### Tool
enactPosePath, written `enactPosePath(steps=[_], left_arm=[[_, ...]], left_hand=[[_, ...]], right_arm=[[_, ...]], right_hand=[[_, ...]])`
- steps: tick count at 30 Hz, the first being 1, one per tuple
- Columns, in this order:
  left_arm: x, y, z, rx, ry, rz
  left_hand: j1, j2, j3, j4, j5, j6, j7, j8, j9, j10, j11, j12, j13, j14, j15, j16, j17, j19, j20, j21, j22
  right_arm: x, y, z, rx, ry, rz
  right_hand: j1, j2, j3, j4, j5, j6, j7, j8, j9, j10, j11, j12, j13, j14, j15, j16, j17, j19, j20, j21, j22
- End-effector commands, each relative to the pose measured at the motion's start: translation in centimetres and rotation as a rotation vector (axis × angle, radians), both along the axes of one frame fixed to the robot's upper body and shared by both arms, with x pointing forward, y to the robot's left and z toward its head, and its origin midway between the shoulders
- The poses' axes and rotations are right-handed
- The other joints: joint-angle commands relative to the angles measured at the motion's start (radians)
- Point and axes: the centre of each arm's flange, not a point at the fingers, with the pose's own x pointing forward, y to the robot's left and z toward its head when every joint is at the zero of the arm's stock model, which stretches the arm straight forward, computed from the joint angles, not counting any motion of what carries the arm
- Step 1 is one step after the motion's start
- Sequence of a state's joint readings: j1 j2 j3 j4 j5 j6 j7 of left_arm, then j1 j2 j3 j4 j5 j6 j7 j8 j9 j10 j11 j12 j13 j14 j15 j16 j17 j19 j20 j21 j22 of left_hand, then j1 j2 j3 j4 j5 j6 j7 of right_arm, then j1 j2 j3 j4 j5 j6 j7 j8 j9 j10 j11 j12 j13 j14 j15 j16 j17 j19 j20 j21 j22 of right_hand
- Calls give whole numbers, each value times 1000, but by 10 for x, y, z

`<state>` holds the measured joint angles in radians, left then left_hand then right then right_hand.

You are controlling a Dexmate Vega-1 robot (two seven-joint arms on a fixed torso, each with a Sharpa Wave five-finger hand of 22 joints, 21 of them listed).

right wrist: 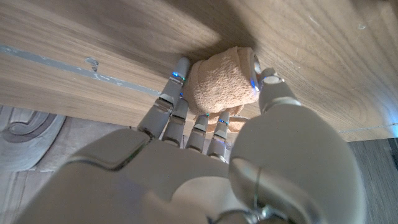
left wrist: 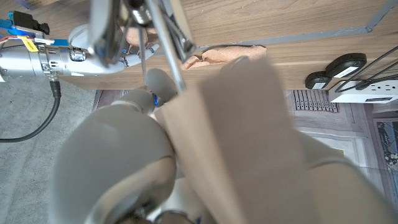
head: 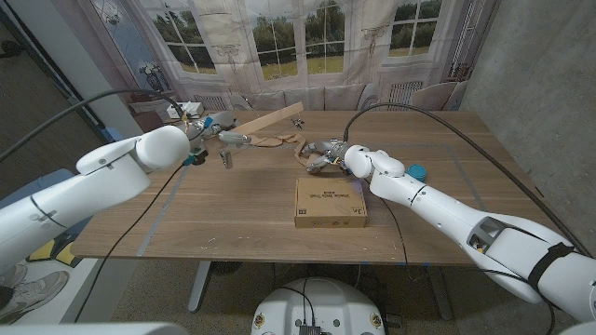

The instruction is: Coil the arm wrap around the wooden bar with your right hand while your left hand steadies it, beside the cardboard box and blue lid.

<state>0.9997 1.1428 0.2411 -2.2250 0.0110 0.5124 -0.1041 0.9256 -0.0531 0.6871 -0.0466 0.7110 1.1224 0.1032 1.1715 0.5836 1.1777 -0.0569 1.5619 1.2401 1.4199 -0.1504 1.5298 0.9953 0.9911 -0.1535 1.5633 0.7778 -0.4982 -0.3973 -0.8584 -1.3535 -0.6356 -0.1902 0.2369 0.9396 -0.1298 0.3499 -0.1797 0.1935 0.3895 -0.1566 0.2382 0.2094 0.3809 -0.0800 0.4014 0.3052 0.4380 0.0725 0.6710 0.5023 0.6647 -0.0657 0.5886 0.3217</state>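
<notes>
wrap roll [right wrist: 221, 87] gripped in right robot hand [right wrist: 205, 134]

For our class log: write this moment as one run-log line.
left hand: holds wooden bar | right hand: grips arm wrap roll | coiling: unfinished

Left hand [left wrist: 124, 162] is close to the lens and blurred, with the bar [left wrist: 242, 143] running through its grip — a pale wooden plank, also blurred. Metal fingers [left wrist: 112, 31] reach toward the table [left wrist: 292, 25]. The wrap [left wrist: 217, 57] lies on the table as a tan strip just past the bar's end. The right arm [left wrist: 43, 59] shows beyond it — grey metal segment with a black cable. A power strip [left wrist: 367, 90] sits at the table's back edge.
</notes>
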Motion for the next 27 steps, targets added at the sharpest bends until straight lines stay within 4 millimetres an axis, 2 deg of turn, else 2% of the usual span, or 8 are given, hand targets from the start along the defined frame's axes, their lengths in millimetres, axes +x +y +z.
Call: enactPosePath(steps=[1, 2, 4, 7, 11, 17, 27], left_arm=[[7, 0, 1, -1, 12, -14], [7, 0, 1, -1, 14, -16], [8, -1, 1, 0, 15, -19], [10, -1, 0, -2, 18, -28], [12, -3, -1, 0, 23, -35], [16, -5, -1, 3, 28, -50], [21, -9, 0, 15, 37, -74]], left_hand=[[12, 28, 49, -50, 1, 12, 11, 5, -3, -1, -9, 9, 3, -6, -10, 1, 11, -3, -24, 8, 13], [12, 29, 49, -50, 1, 8, 11, 7, -3, -2, -9, 9, 3, -6, -10, 1, 12, 0, -24, -1, 0], [10, 30, 49, -50, 1, 10, 11, 7, -7, -2, -9, 10, 3, -8, -11, -2, 11, -3, -23, 7, 12], [9, 31, 49, -50, 0, 5, 10, 12, -4, -1, -13, 10, 3, -6, -11, -1, 12, 0, -25, -4, -4], [8, 32, 48, -50, 0, 6, 10, 11, -11, -2, -10, 10, 3, -9, -10, -8, 5, -2, -23, -1, -3], [4, 35, 49, -50, 0, 4, 11, 17, -18, 0, -15, 11, 3, -4, -11, -9, 2, 0, -24, -1, -4], [1, 38, 52, -51, 1, 0, 12, 26, -21, -3, -12, 10, 3, -6, -11, -8, 3, 0, -25, 0, -1]], right_arm=[[-5, -7, -3, 90, -138, -4], [-6, -7, -3, 102, -150, 1], [-9, -8, -4, 123, -184, 10], [-15, -14, -5, 200, -272, 35], [-22, -23, -5, 295, -358, 43], [-32, -36, -7, 448, -468, 50], [-44, -52, -6, 601, -587, 29]], right_hand=[[399, 271, -20, 21, -10, 217, 61, 55, 27, 180, 15, 132, 66, 412, -306, 101, 258, -4, -60, 137, 53], [405, 282, -23, 28, -10, 276, 78, 76, 39, 240, 27, 171, 83, 448, -305, 98, 275, -6, -62, 171, 62], [414, 296, -24, 35, -11, 373, 101, 116, 60, 305, 37, 224, 114, 488, -302, 81, 295, -19, -73, 220, 74], [418, 310, -18, 44, -12, 432, 112, 137, 66, 353, 47, 262, 137, 532, -301, 71, 307, -15, -80, 262, 81], [418, 310, -13, 48, -13, 453, 125, 140, 66, 384, 52, 275, 134, 567, -300, 64, 315, 5, -92, 299, 85], [426, 307, -7, 44, -15, 478, 133, 144, 65, 399, 54, 276, 123, 593, -300, 59, 324, 12, -92, 327, 86], [440, 296, -2, 34, -17, 504, 147, 143, 63, 441, 55, 281, 104, 628, -300, 54, 349, 20, -92, 375, 86]])
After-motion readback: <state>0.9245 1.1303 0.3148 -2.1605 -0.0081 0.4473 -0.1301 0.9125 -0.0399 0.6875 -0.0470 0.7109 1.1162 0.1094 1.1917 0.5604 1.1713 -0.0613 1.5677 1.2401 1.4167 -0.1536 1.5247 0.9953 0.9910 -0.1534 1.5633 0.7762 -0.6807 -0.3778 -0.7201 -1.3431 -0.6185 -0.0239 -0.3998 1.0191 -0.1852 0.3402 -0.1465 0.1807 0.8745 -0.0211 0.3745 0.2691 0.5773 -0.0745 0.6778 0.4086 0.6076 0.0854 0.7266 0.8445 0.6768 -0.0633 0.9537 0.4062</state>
